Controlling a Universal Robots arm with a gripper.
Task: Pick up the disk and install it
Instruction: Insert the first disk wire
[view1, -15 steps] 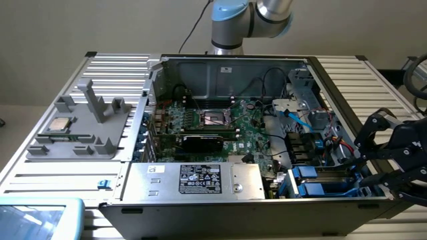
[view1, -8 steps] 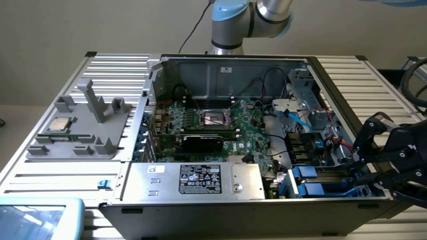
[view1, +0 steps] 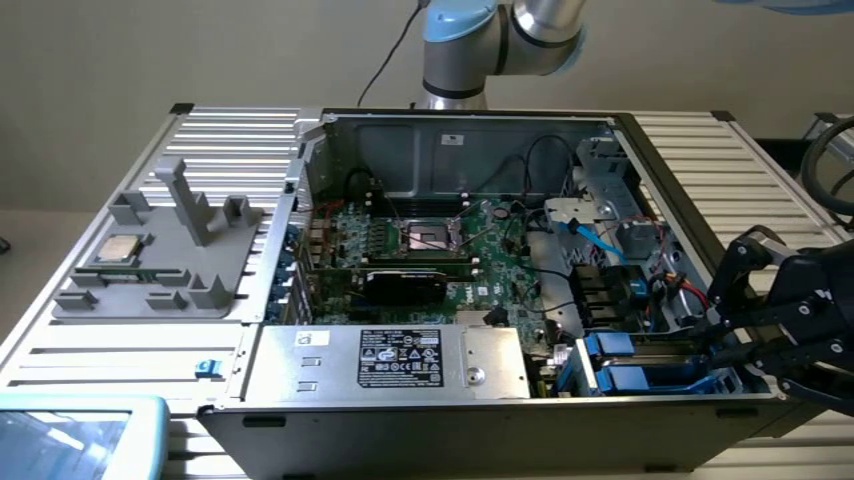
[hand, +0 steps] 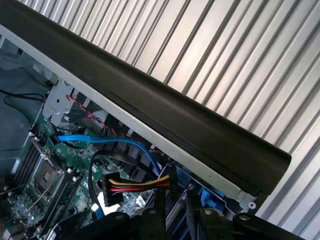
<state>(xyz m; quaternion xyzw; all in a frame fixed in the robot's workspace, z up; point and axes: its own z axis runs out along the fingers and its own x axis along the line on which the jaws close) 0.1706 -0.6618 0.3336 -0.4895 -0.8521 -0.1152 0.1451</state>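
The disk (view1: 643, 378) shows as a flat piece with blue plastic rails, lying in the drive bay at the front corner of the open computer case (view1: 454, 125), on the exterior view's right. A similar blue-railed piece (view1: 614, 345) sits just behind it. My black gripper (view1: 741, 335) hovers over the case's side wall, right beside that bay. In the wrist view the gripper (hand: 175, 220) points down at blue plastic (hand: 202, 195) under the case's black rim (hand: 150, 100). Whether it touches or holds the disk is hidden.
A blue data cable (hand: 100, 140) and a yellow, red and black power plug (hand: 135, 182) lie close to the bay. The motherboard (view1: 427, 250) and a silver power supply (view1: 387, 360) fill the case. A grey fixture with a small chip (view1: 120, 248) stands on the ribbed table (view1: 747, 170).
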